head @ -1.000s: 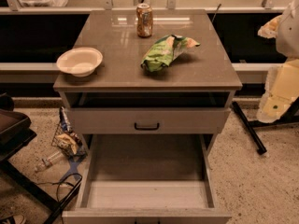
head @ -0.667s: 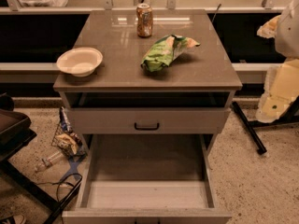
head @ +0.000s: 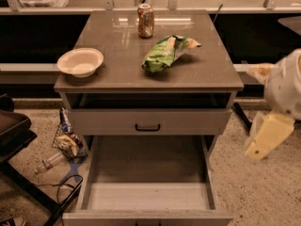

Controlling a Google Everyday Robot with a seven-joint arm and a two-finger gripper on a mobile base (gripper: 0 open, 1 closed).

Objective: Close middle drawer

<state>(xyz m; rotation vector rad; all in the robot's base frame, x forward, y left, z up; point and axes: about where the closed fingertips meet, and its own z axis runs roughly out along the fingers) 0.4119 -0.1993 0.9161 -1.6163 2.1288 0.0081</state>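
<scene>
So the gripper (head: 265,138) is off at the right edge of the camera view, beside the cabinet and not touching it. What shows of the arm is a rounded white shell segment (head: 286,84) about level with the cabinet's top, with the pale yellow gripper part hanging off its underside. That part slants down and to the left, so the tip points roughly at the cabinet's right side. It sits over the speckled floor (head: 263,192), clear of both drawers. I honestly can't tell whether the gripper is open or closed from this angle, and I don't see anything in it.

The wide pale grey-beige middle drawer (head: 148,194) is pulled far out toward the camera. Its bare inside is fully on show and its low front runs along the bottom edge of the view. Right above it is the taller-fronted top drawer (head: 108,122) with a small dark loop handle (head: 147,127) in the centre, and there's a dark gap between it and the top.

On the glossy brown cabinet top (head: 117,46) there's a shallow white bowl (head: 80,61) at the left edge, a brown soda can (head: 145,20) standing upright near the back, and a crumpled green snack bag (head: 167,52) lying right of centre. They're all apart from each other.

On the floor left of the cabinet is a little heap of wrappers and litter (head: 68,142).
</scene>
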